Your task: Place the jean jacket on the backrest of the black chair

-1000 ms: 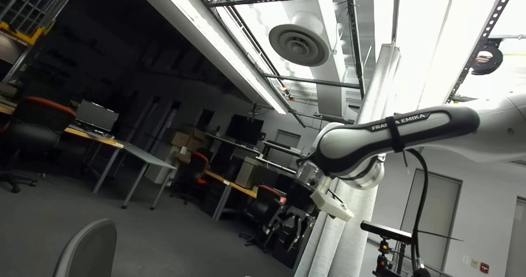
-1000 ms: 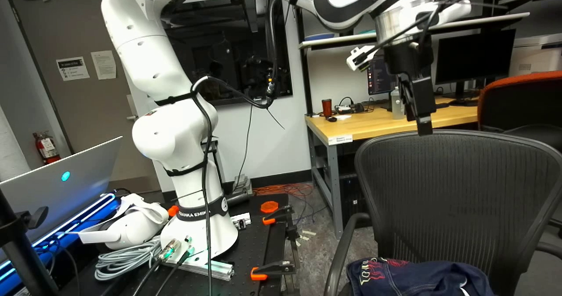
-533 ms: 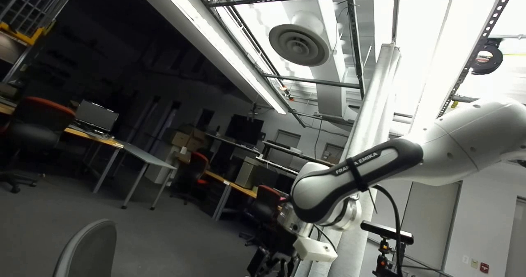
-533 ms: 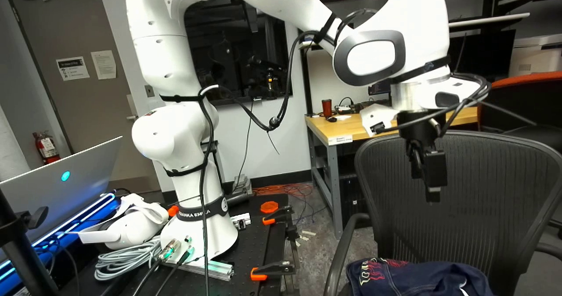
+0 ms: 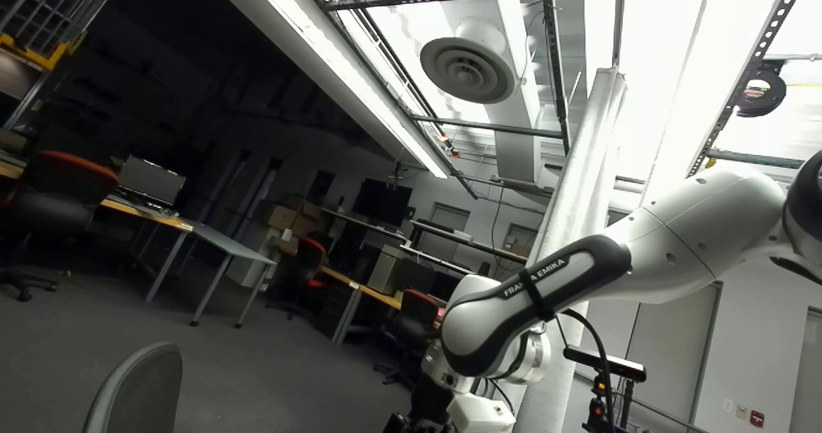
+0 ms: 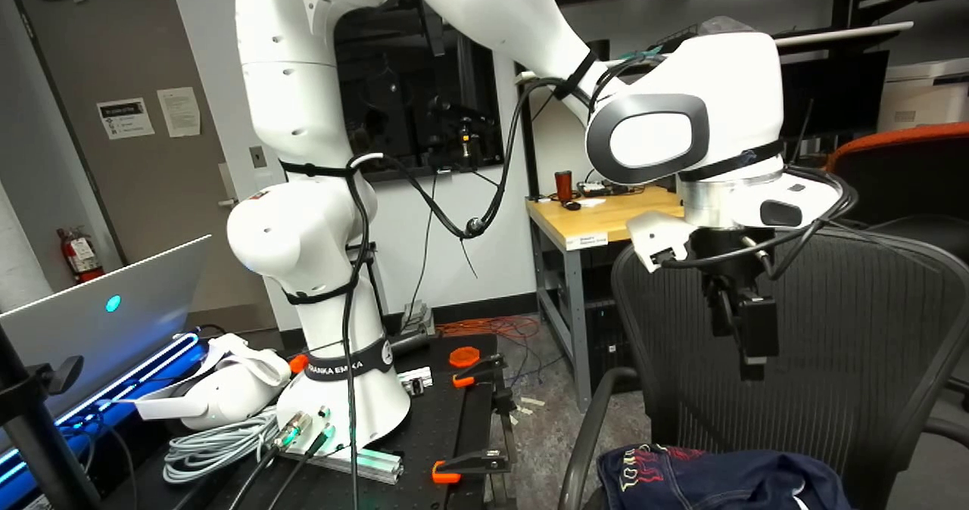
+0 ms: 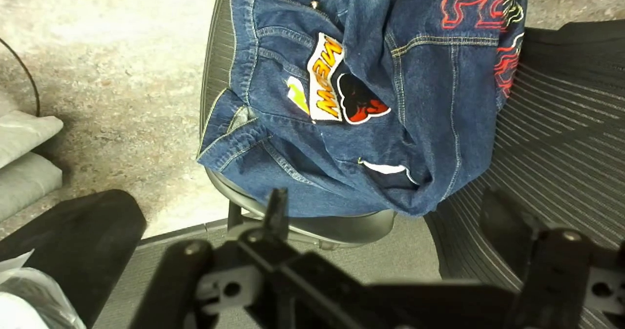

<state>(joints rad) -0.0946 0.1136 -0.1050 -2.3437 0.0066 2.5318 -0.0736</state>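
Jean jacket [image 7: 371,138] is laid in a loose heap on the seat [image 7: 361,229] of the black chair [image 6: 840,359], just in front of the backrest [image 7: 561,99] over which it is meant to be hung; it has not yet been draped there, so the lifting is judged to be the step at hand; above the chair's seat the gripper [image 7: 390,212] is held pointing down, apparently apart from the denim, its fingers [image 7: 278,214] spread with nothing between them; this pose is presumably chosen so that a fold can be pinched from above, one finger being set toward the chair's front, the other toward its backrest. A banded, stitched edge [image 7: 244,46], probably the hem, is turned to the chair's front; the red-and-white embroidery [image 7: 473,7] is found beside the chair's backrest; the MEOW patch [image 7: 325,82] is laid face up, its lettering run across the chair's seat from side to side; the long axis cannot be firmly told, the cloth being folded and cut off at the edge of the wrist view.
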